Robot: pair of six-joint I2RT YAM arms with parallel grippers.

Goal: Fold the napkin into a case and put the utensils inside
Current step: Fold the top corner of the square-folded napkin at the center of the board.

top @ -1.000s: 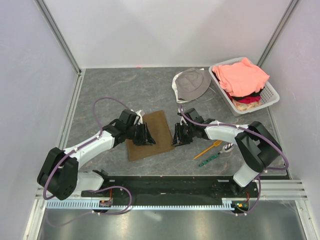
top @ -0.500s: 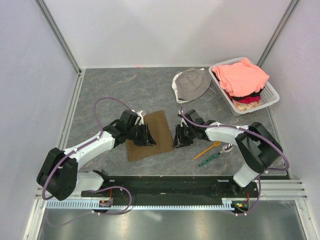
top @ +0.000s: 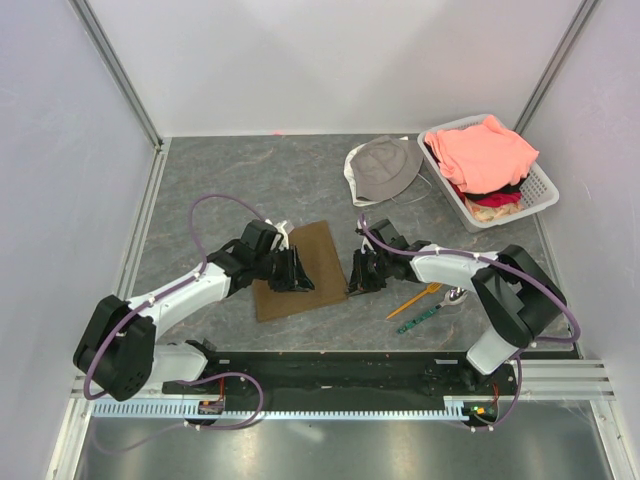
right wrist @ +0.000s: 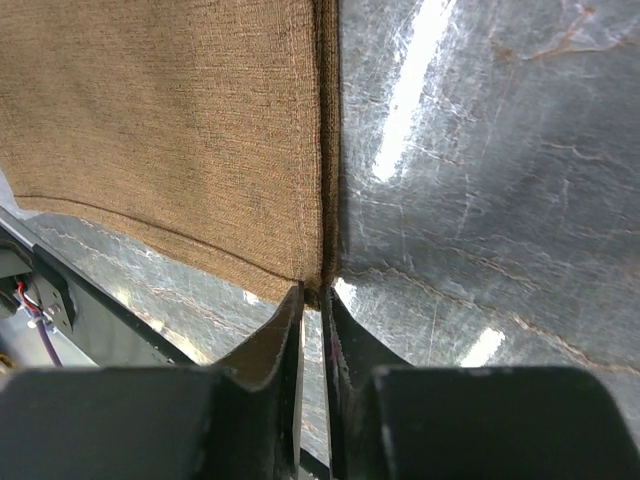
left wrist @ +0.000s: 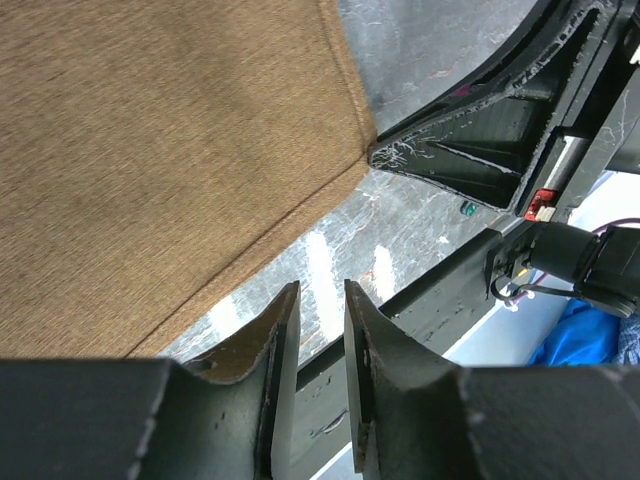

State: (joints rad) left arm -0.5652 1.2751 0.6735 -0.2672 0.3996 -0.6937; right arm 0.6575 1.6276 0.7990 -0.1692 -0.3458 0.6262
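Right wrist: right gripper (right wrist: pixel 313 295) apparently pinches the limp, light napkin (right wrist: pixel 170 130) by its corner hem; left gripper (left wrist: pixel 320 290) hangs slightly parted.

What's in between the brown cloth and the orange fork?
In the top view, the right tool sits there, its tips at the napkin's right edge; past it, only bare table reaches the fork.

One napkin (top: pixel 322 255) and two utensils, an orange fork (top: pixel 415 300) and a green patterned utensil (top: pixel 425 316), are counted on the desk (top: pixel 230 180). One grey hat (top: pixel 385 168) and one white basket (top: pixel 525 205) are also counted.
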